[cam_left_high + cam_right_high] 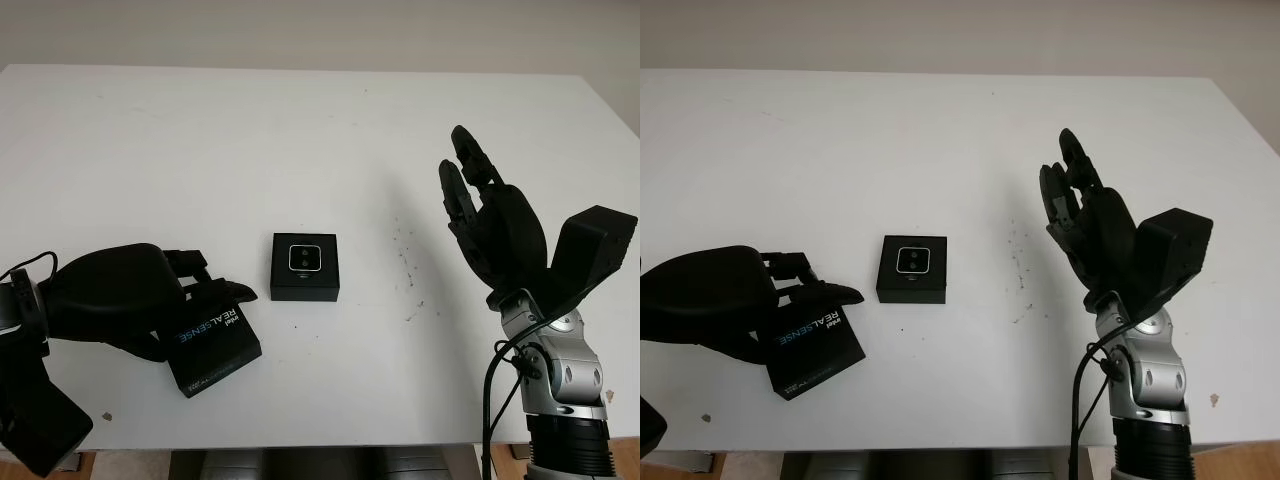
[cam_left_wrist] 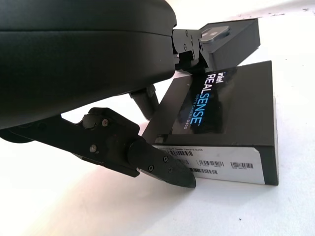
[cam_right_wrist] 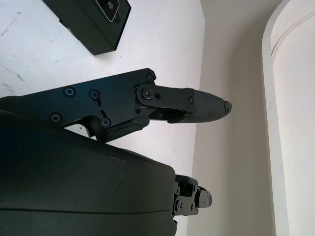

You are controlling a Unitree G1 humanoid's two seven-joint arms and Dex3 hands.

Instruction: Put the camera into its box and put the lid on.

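At 8 o'clock, left hand (image 1: pixel 150 300) pinching lid (image 1: pixel 215 345) | camera (image 1: pixel 304 258) sits in box (image 1: pixel 306 267) | right hand (image 1: pixel 490 225) open, 3 o'clock | next: carry lid over, square it up

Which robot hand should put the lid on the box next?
The left hand, probably. Its fingers are already at the lid, seemingly gripping it, close beside the box with the camera inside. The right hand is raised, open, farther away.

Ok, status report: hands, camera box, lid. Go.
Left hand on the lid, fingers around it, near table edge. Right hand open, raised above the table. Camera seated in box, uncovered. Only fingers between lid and box.
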